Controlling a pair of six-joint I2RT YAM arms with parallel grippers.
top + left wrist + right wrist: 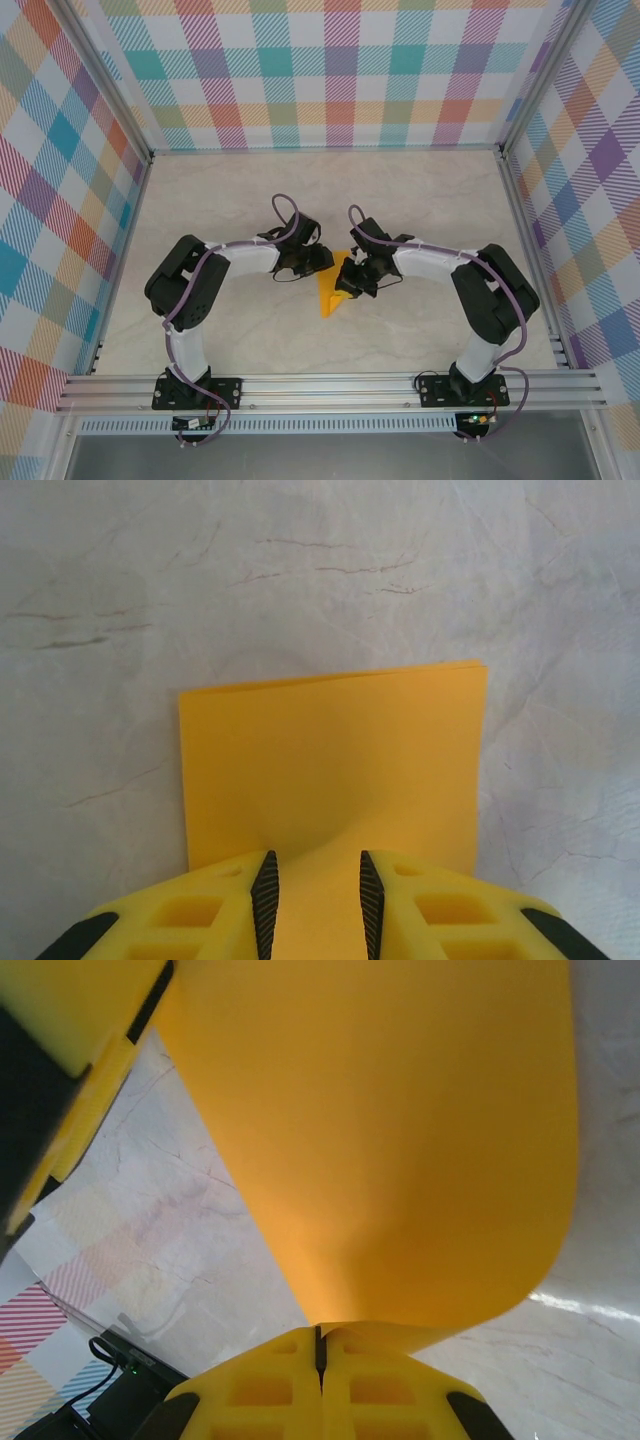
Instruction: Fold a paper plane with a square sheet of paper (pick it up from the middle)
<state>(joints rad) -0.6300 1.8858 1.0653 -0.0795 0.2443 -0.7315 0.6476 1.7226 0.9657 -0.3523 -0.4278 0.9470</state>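
Note:
The square sheet of paper [328,298], orange-yellow and folded over, lies between both grippers at the middle of the table. My right gripper [320,1332] is shut on one edge of the sheet [390,1130], which bows away from it in a curve. In the left wrist view the paper [330,750] shows a doubled far edge, and it lies smooth between my left gripper's [315,865] jaws, which stand apart. From above, the left gripper [318,262] sits at the sheet's upper left and the right gripper [350,285] at its right.
The marbled tabletop [250,200] is walled by an aluminium frame and plaid panels [320,70] at the back and sides. Both arm bases are bolted to the rail [330,390] at the near edge. One yellow finger [70,1020] of the left gripper shows beside the sheet.

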